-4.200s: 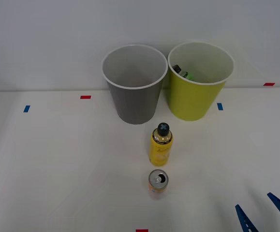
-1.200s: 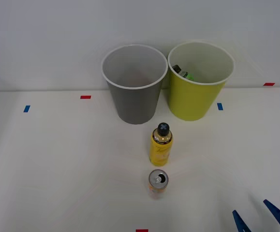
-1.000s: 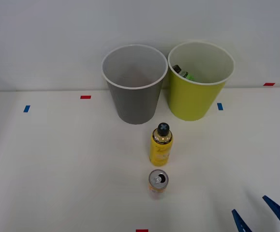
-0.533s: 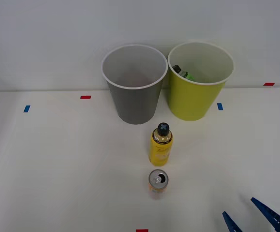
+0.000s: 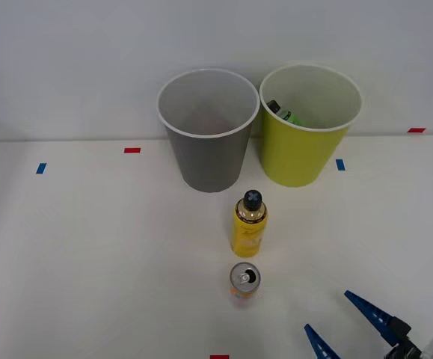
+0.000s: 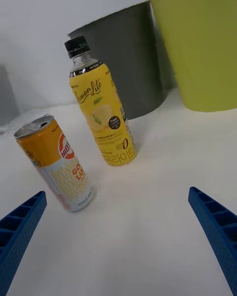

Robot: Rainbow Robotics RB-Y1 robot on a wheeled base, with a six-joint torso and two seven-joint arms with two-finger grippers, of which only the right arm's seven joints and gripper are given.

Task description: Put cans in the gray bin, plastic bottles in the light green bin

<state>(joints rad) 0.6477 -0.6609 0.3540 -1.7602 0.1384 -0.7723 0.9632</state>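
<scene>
While wide bare white table stretches across the left half of the frame, marked by small blue and red tape tabs, the gray bin stands upright at upper centre, its rim just beside that of the light green bin to its right. A green-labelled bottle leans inside the green bin's left wall. Below the gray bin, near it but apart, the yellow bottle stands upright at frame centre; the orange-yellow can stands just below it, a narrow gap between them. At lower right, the right pincer is spread wide open and empty, right of the can with clear table between them.
</scene>
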